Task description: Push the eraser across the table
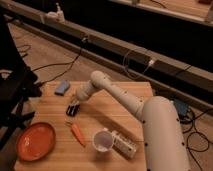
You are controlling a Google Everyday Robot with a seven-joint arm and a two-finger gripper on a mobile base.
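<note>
The eraser (73, 109), a flat black bar with a pale line, lies on the light wooden table (127, 107), left of centre and a little above the carrot. My white arm reaches in from the right, and my gripper (77, 102) is shut, pressed against the eraser's upper end. The gripper tip covers part of that end of the eraser.
A small blue block (62, 87) lies at the table's back left. An orange carrot (77, 133), a white cup (102, 140) and a white-grey remote-like device (124, 144) sit near the front. An orange plate (35, 141) is front left. Cables run over the floor behind.
</note>
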